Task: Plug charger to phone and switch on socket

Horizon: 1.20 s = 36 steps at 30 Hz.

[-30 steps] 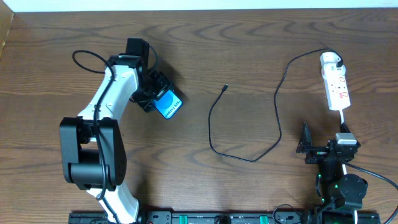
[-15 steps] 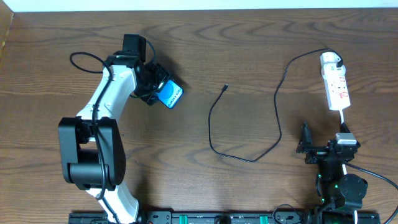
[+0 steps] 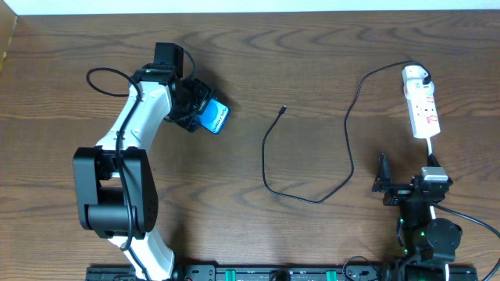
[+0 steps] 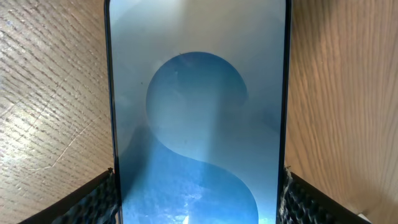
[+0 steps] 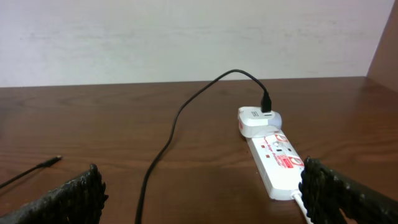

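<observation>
Grip looks solid: my left end effector (image 3: 199,115) is clenched on the phone (image 3: 212,118), far-left on the counter (image 3: 312,47). Its long axis points roughly right, toward the plug tip (image 3: 283,109) of the charger (image 3: 266,168), well apart. My right end effector (image 3: 384,181) hangs released near the socket (image 3: 424,109).
</observation>
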Motion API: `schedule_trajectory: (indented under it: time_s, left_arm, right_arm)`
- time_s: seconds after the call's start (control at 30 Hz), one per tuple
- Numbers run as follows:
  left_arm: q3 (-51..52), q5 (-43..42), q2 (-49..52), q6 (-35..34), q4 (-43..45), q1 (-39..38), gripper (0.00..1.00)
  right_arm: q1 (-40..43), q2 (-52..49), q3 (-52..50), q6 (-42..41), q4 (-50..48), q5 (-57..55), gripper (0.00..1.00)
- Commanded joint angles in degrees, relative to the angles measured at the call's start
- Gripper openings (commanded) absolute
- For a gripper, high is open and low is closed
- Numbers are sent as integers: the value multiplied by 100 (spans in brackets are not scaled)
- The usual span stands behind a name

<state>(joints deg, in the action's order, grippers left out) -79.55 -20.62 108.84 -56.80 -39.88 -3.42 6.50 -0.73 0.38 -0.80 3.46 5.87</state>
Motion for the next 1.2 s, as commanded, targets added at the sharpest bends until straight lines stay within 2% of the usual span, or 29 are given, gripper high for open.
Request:
schedule_trajectory:
  time_s: [0.0,0.1,0.17,0.5,0.63,0.73,0.83,1.03,1.17]
  left_arm:
    - [-52,72,-149,273,-37,17,74]
    - [-50,72,-146,391,-74,13,74]
    - [-50,74,-146,476,-74,11,74]
    - [651,487,-37,614,26,-280,74]
    - [855,487,17,614,166,-282,74]
    - [916,577,61,614,192,-282,74]
    - [962,629,192,614,236,-284,74]
    - [1108,634,389,614,319,-282,74]
    - [1108,669,474,614,315,-282,75]
  right_arm:
    - [-59,24,-7,-579,0,632,99]
    - [-61,-205,-7,-1759,-50,1161,99]
    - [-59,-446,-7,-1888,-129,1346,99]
    - [-59,-1329,-4,-1891,-605,1856,99]
    - [-59,-1353,0,-1893,-584,2039,99]
    - [-61,-1416,98,-2107,-149,2232,99]
    - [-59,-1676,297,-2103,186,2321,99]
    - [-61,-2448,809,-1899,251,2323,99]
    - [-61,-3362,1718,-1519,664,2323,99]
